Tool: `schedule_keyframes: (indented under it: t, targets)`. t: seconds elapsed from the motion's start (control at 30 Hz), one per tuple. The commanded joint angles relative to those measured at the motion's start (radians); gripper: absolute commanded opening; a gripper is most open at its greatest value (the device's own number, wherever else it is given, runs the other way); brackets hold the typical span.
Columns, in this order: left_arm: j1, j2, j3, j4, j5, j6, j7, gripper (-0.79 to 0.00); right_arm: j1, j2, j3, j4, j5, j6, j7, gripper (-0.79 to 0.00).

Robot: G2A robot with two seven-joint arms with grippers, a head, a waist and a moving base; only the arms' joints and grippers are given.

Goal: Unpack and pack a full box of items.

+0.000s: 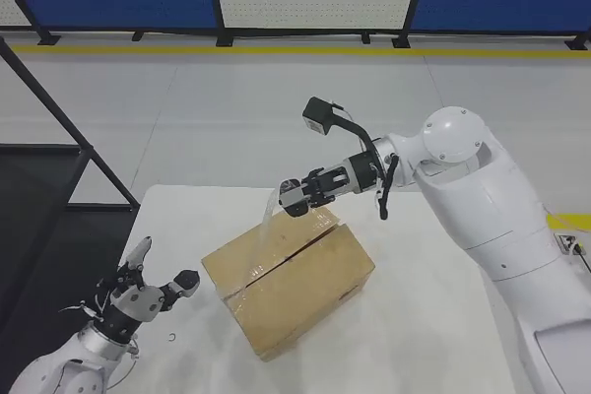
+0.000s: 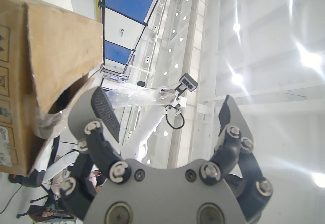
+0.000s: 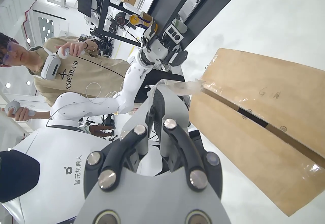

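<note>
A brown cardboard box (image 1: pixel 291 281) sits closed on the white table (image 1: pixel 424 325), turned at an angle. My right gripper (image 1: pixel 288 197) hovers just above the box's far corner, shut on a strip of clear tape (image 1: pixel 269 212) that still hangs from the top seam. In the right wrist view the tape (image 3: pixel 182 88) runs from the gripper (image 3: pixel 156 93) to the box (image 3: pixel 254 108), whose seam shows a dark slit. My left gripper (image 1: pixel 165 264) stands open, holding nothing, at the table's left edge beside the box (image 2: pixel 50 57), with its jaws wide apart (image 2: pixel 165 105).
A black metal frame (image 1: pixel 39 148) stands off the table's left side, close to the left arm. A small bit of something (image 1: pixel 172 338) lies on the table near the left gripper. Bare tabletop lies to the right of the box.
</note>
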Motion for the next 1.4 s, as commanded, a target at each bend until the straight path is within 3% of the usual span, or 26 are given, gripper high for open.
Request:
schedule_keyframes:
  t: [0.0,0.2,0.6,1.37]
  targets:
    - [0.001,0.001,0.03,-0.002,0.043,-0.025,0.004,0.0,-0.024,0.009,0.016,-0.004,-0.002,-0.001,-0.002,-0.785]
    - [0.004,0.005,0.106,0.002,0.138,-0.067,-0.005,0.0,-0.072,0.036,0.073,-0.011,0.001,-0.002,0.019,-0.785]
    - [-0.022,0.011,0.17,0.028,0.195,-0.081,0.009,0.0,-0.104,0.069,0.122,-0.055,-0.036,0.101,0.034,-0.785]
    - [-0.029,0.029,0.192,0.068,0.232,-0.079,0.008,0.0,-0.068,0.056,0.06,0.152,-0.054,0.065,0.064,-0.785]
